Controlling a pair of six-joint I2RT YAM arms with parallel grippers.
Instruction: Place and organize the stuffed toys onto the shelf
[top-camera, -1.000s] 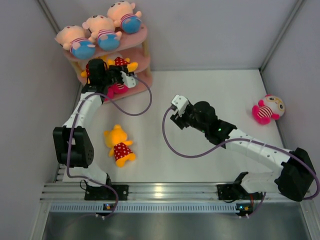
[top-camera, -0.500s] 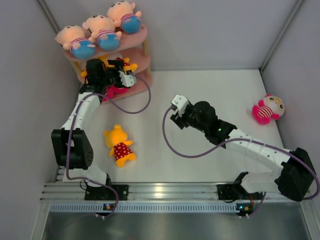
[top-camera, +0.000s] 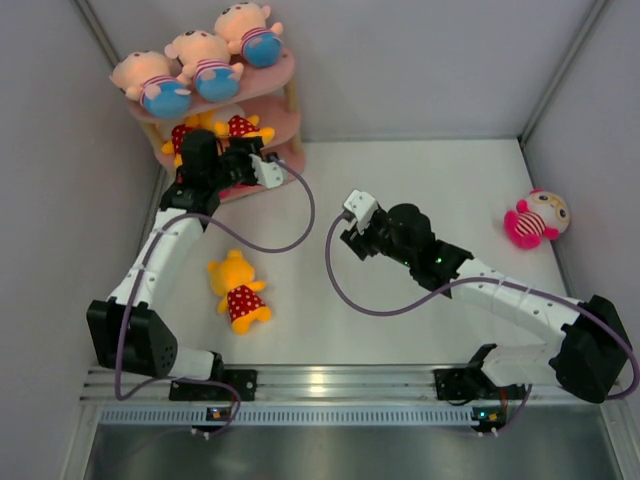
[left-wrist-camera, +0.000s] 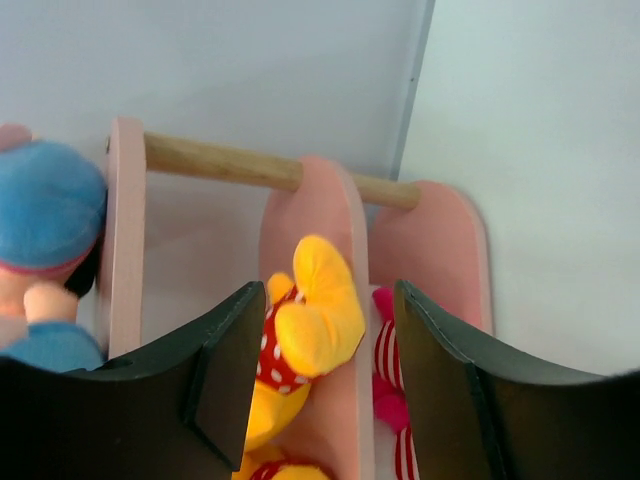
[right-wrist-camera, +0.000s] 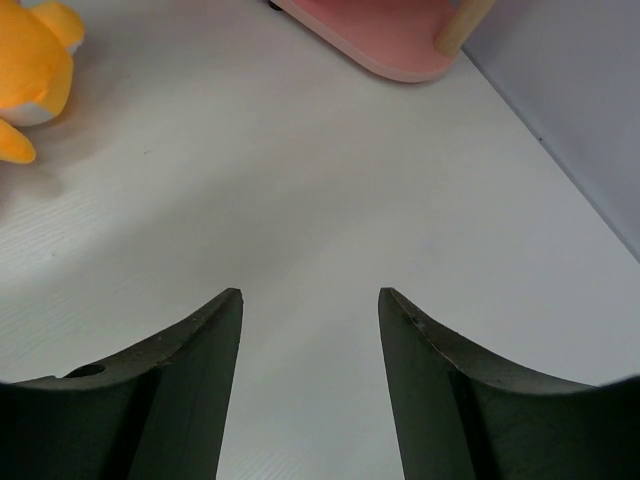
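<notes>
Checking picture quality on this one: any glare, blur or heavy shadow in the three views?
Top view: sharp, evenly lit, one glare patch on the metal rail, faint shadows. Left wrist view: yellow bear slightly soft, dark left fingers show little detail. Right wrist view: table unevenly lit, right fingers dark.

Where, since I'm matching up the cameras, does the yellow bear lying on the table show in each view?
Top external: the yellow bear lies on the table, left of centre, below the pink shelf.
Left wrist: not in it; another bear sits on the shelf.
Right wrist: top left corner, partly cut off.
Shared landmark: the shelf, in all three.
</notes>
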